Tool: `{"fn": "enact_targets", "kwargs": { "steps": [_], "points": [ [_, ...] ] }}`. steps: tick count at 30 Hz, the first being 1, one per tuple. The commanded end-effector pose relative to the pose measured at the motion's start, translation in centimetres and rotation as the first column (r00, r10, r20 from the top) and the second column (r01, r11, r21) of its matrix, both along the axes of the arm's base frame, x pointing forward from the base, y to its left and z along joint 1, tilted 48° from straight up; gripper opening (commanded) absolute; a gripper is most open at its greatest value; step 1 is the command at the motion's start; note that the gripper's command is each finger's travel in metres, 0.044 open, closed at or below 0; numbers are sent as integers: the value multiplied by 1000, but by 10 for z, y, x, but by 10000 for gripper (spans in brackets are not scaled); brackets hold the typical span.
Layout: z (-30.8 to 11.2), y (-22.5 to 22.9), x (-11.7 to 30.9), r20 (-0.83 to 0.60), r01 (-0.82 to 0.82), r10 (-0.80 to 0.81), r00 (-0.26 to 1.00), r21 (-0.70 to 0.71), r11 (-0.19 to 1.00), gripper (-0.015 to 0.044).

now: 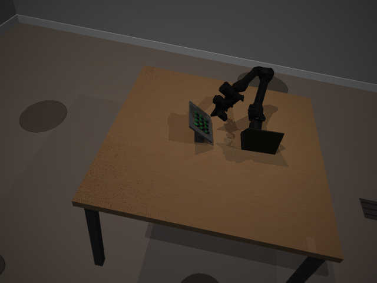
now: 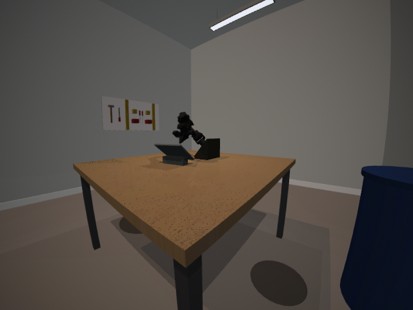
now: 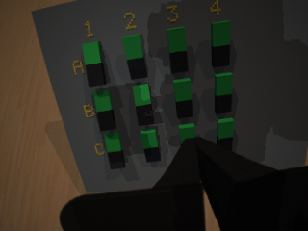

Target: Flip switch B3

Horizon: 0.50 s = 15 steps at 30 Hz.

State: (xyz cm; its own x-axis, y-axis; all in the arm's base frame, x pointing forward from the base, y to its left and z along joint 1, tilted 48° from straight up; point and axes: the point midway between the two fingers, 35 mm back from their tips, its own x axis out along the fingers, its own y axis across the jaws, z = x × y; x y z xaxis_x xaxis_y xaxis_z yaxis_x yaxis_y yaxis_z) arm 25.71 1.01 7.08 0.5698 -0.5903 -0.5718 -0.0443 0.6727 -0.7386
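The tilted grey switch panel (image 1: 191,110) (image 2: 171,152) (image 3: 58,29) carries rows A to C and columns 1 to 4. In the wrist view the B3 switch (image 3: 183,98) shows whole, with a green far half and a black near half, looking much like its neighbours; which end is raised is hard to tell. My gripper (image 1: 212,115) (image 2: 180,142) (image 3: 192,145) is shut and empty. Its tips stand off the panel on the arm's side. In the wrist view they cover the near half of the C3 switch (image 3: 187,131), clear of B3.
The C4 switch (image 3: 224,129) lies just right of the tips in the wrist view, and the C2 switch (image 3: 149,140) to their left. The panel stands on a dark block (image 1: 199,137) (image 2: 174,161) on the wooden table (image 1: 188,183) (image 2: 186,196). A dark wedge-shaped box (image 1: 261,141) (image 2: 212,148) stands by the arm's base.
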Motion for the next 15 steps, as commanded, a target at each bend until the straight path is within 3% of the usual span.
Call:
{"fn": "enact_targets", "kwargs": {
  "steps": [1, 15],
  "points": [
    [-2, 15, 2, 4, 2, -2, 1000, -1, 1000, 0],
    [-3, 17, 2, 4, 2, -2, 1000, -1, 1000, 0]
  ]
}}
